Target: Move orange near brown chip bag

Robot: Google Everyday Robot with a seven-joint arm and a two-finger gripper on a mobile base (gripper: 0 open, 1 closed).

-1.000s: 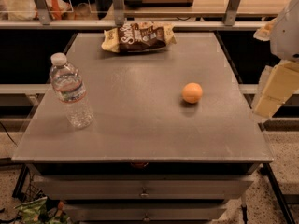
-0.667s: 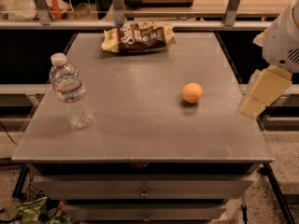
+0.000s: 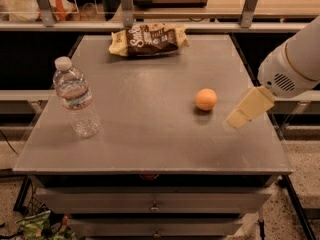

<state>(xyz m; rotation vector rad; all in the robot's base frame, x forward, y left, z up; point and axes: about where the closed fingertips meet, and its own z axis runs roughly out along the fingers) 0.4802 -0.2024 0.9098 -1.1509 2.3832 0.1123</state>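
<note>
Camera view shows the orange [image 3: 206, 99] resting on the grey tabletop [image 3: 150, 139], touching nothing. Just right of the orange hangs the gripper [image 3: 244, 112], seen only as one pale wedge, so whether it is open or closed cannot be told. Its arm is cut off by the frame edge. Well behind the orange, to the left, lies the brown chip bag [image 3: 150, 39]. Far left of the orange stands a water bottle [image 3: 75, 96].

Clear plastic water bottle [image 3: 76, 98], upright, white cap: 9 o'clock on grey table [image 3: 150, 144]. Metal drawers [image 3: 155, 204]: 6 o'clock, beneath. The gripper [image 3: 248, 109]: 3 o'clock table edge.
</note>
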